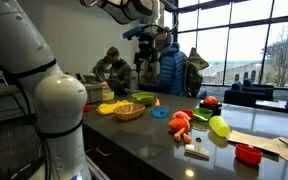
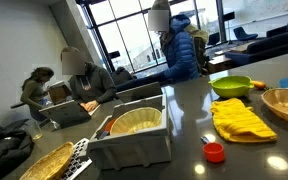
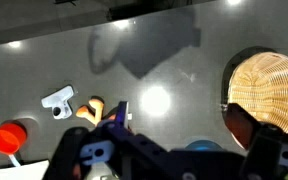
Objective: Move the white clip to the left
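Nearest us, the claw [image 3: 174,165] fills the bottom of the wrist view as a dark blur, but we can tell that it is open. It hangs well above the desk [image 3: 164,45]. Below it, toward the left of that view, lies the orange toy [image 3: 92,110], with the white clip [image 3: 57,101] just beside it, farther out. A woven basket [image 3: 262,90] sits off to the right.
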Robot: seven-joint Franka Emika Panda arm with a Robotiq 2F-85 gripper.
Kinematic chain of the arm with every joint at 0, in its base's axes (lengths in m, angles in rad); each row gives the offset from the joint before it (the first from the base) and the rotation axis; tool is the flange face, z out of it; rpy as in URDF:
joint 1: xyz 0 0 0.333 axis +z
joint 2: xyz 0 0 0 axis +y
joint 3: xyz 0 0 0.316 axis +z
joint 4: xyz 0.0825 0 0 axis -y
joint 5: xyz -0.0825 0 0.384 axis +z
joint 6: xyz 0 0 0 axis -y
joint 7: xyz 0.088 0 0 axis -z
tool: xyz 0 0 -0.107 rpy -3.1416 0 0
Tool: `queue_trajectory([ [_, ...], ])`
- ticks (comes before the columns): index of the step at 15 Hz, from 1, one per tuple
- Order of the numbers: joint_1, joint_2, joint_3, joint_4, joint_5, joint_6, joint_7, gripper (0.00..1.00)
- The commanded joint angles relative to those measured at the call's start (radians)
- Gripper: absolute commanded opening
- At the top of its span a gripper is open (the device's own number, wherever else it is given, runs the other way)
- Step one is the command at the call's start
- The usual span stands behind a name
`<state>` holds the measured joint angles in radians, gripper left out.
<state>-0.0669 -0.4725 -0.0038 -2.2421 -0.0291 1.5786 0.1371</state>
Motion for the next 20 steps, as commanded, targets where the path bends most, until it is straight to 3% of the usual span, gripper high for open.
queue_trajectory([
  [1, 0.003, 0.001, -0.003, 0.003, -0.001, -0.002, 0.001, 1.0],
  [3, -0.001, -0.001, -0.004, -0.003, 0.003, -0.001, 0.012, 1.0],
  [7, -0.006, -0.009, 0.031, 0.001, 0.1, 0.088, 0.226, 1.0],
  [11, 0.018, -0.002, 0.142, 0.009, 0.213, 0.235, 0.483, 1.0],
  [16, 0.057, 0.025, 0.31, -0.013, 0.182, 0.361, 0.845, 1.0],
  [20, 0.072, 0.054, 0.409, -0.018, 0.05, 0.41, 1.125, 1.0],
])
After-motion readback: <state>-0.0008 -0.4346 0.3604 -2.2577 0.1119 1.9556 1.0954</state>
